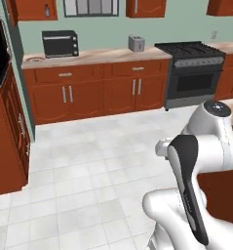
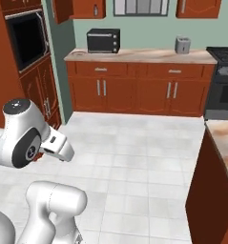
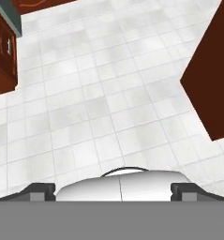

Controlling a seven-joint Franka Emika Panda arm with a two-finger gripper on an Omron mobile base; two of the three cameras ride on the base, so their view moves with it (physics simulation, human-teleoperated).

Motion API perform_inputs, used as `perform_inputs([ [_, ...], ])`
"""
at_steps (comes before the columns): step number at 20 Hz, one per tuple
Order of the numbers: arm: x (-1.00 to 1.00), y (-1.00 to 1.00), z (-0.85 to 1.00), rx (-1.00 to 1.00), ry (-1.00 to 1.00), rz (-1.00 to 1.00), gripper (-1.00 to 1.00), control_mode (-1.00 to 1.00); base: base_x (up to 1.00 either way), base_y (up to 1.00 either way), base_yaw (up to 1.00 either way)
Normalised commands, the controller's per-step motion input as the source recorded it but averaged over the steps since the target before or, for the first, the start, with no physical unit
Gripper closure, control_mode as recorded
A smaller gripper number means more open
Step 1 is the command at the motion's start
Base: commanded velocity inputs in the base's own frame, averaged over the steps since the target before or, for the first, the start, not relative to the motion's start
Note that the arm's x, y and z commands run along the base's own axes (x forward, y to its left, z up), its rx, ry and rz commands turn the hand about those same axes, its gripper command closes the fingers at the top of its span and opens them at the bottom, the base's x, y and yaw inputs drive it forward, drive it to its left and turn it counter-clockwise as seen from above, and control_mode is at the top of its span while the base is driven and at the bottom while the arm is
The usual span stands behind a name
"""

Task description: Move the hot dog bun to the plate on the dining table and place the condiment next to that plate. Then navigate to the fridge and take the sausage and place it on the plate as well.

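The hand [image 3: 113,192] is spread wide, holding nothing, its fingertips [image 3: 41,191] apart above the white tiled floor [image 3: 99,103].

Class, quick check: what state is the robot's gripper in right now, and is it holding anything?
Gripper: open, its fingertips set wide apart, holding nothing; white floor tiles lie ahead of it.

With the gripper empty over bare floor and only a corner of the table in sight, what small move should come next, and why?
Probably keep driving the base, turning toward the fridge or back to the dining table. The gripper is open, holding nothing, over white floor tiles; what lies in sight is the far counter, toaster oven and stove. I cannot tell which step is pending.
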Motion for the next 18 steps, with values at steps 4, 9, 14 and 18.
perform_inputs([
  [4,0.00,0.00,0.00,0.00,0.00,0.00,-1.00,1.00,1.00,0.28,-0.05],
  [9,0.00,0.00,0.00,0.00,0.00,0.00,-1.00,1.00,1.00,0.07,0.00],
  [14,0.00,0.00,0.00,0.00,0.00,0.00,-1.00,1.00,1.00,0.29,-0.01],
  [18,0.00,0.00,0.00,0.00,0.00,0.00,-1.00,1.00,1.00,0.25,0.00],
])
